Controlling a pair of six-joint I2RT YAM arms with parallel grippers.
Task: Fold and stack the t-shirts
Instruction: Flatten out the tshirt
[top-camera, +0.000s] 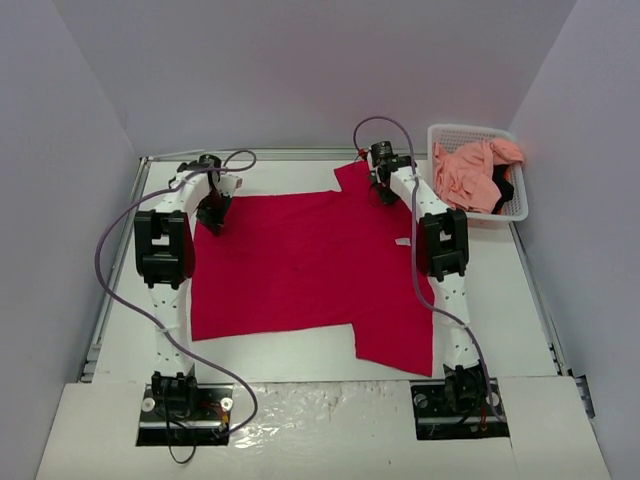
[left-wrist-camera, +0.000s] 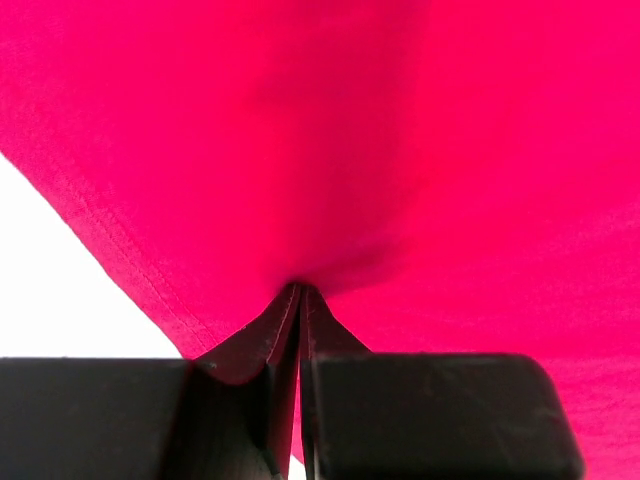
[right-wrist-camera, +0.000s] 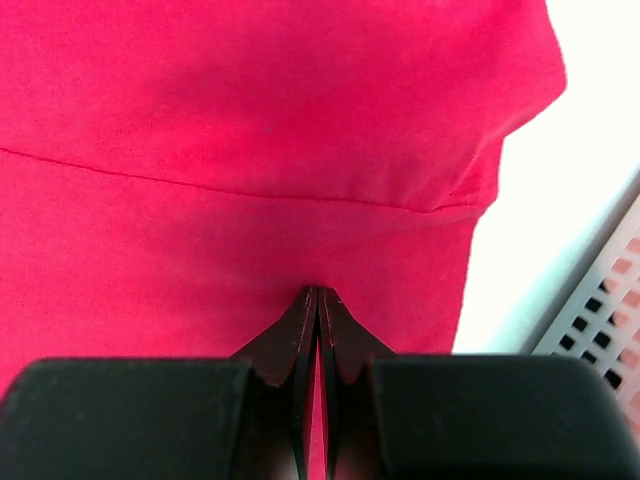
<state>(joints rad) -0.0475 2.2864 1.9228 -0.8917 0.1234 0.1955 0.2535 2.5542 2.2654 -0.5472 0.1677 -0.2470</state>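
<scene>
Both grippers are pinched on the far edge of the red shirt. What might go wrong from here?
The left gripper and right gripper hold the red t-shirt only at their fingertips, so the cloth may slip when lifted. The white basket sits close beside the right gripper; a wide swing might nudge it. The right arm lies over the shirt, so folding toward the bases could snag.
</scene>
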